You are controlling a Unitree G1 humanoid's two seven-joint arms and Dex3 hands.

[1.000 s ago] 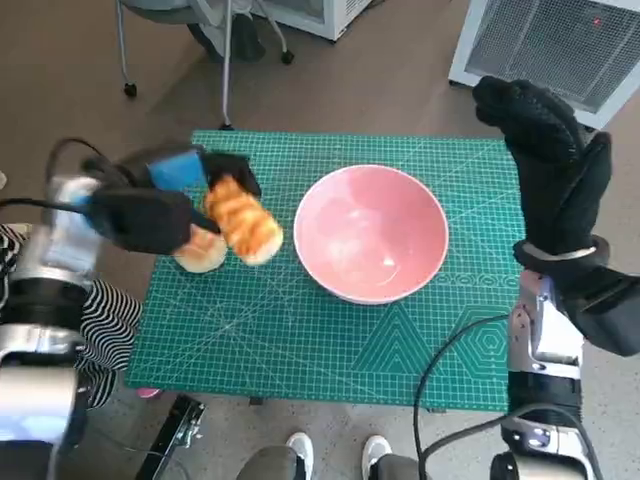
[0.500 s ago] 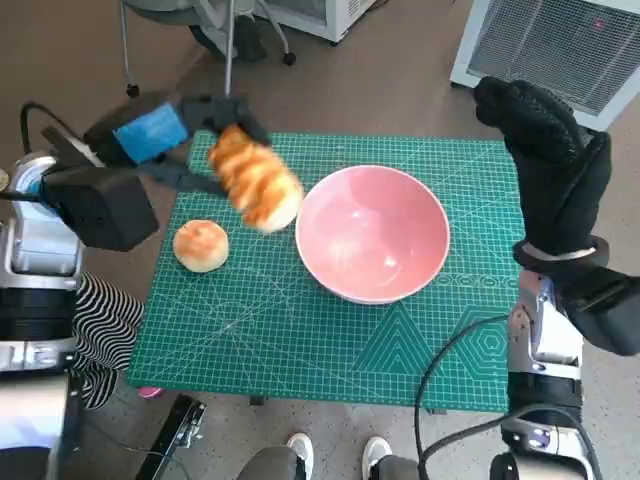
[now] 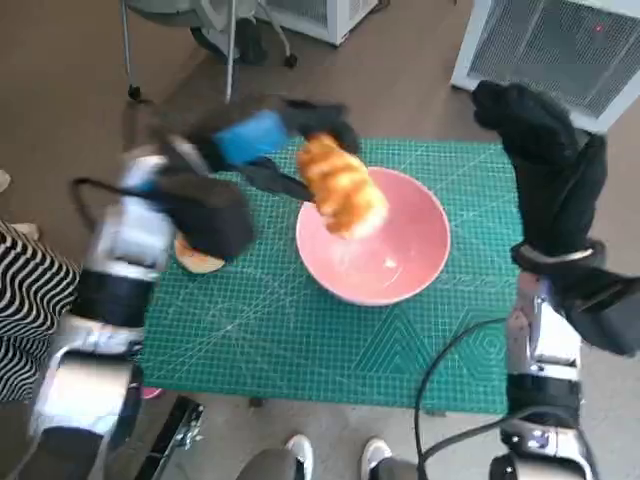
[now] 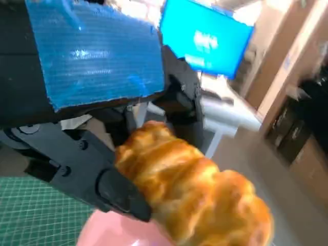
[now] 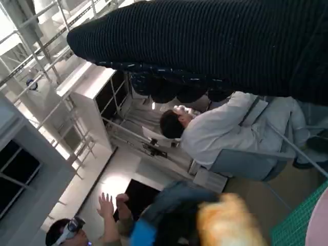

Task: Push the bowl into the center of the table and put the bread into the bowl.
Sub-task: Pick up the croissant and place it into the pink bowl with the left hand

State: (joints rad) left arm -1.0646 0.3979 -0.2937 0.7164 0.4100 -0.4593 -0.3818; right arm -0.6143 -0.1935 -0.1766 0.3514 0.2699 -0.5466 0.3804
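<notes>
My left robot hand (image 3: 262,140) grips the bread (image 3: 342,186) above the pink bowl's (image 3: 400,268) rim, mid-bench. My right robot hand (image 3: 548,160) hangs raised beside it, seemingly empty with its fingers apart.

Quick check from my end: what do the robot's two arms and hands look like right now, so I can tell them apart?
The left hand is black, with a bright blue tape patch over its back, on a pale silver forearm with a black cuff and a black cable. The right hand wears a black knitted glove, above a pale forearm with a black cable looping beside it.
</notes>
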